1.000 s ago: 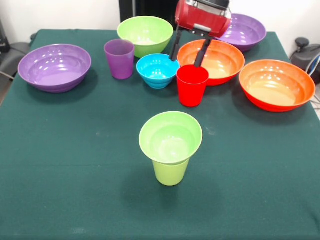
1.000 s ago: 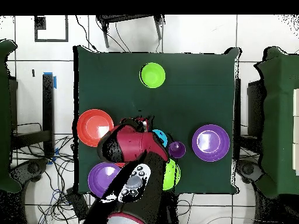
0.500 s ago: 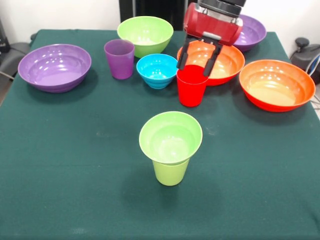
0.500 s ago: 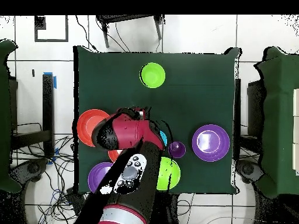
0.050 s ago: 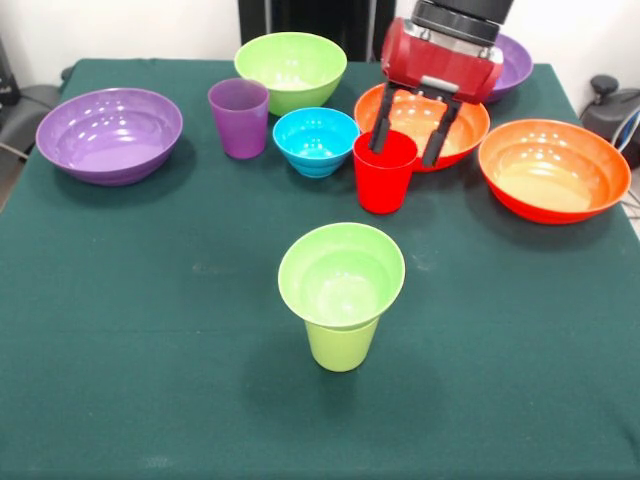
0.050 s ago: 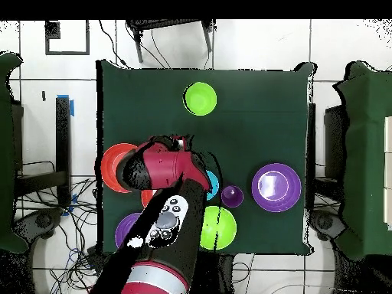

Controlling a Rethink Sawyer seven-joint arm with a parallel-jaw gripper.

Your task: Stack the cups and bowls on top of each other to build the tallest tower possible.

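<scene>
The red cup (image 5: 385, 175) stands upright in front of an orange bowl (image 5: 466, 124). My gripper (image 5: 404, 155) hangs open at its rim: one finger shows over the cup's mouth, the other just right of the cup. It holds nothing. Near the table's middle, a small lime-green bowl (image 5: 341, 275) sits in the mouth of the lime-green cup (image 5: 342, 346); from overhead this stack (image 6: 200, 99) shows as a green disc. The small blue bowl (image 5: 316, 140) and purple cup (image 5: 239, 118) stand left of the red cup. In the overhead view my arm (image 6: 161, 170) hides the red cup.
A medium lime-green bowl (image 5: 291, 66) stands at the back. One wide purple bowl (image 5: 110, 133) is at the left, another (image 5: 515, 62) shows behind my gripper. A second orange bowl (image 5: 553, 170) sits at the right.
My gripper has swung right, from between the blue bowl and the orange bowl to the red cup's right side. The cups and bowls have not moved.
</scene>
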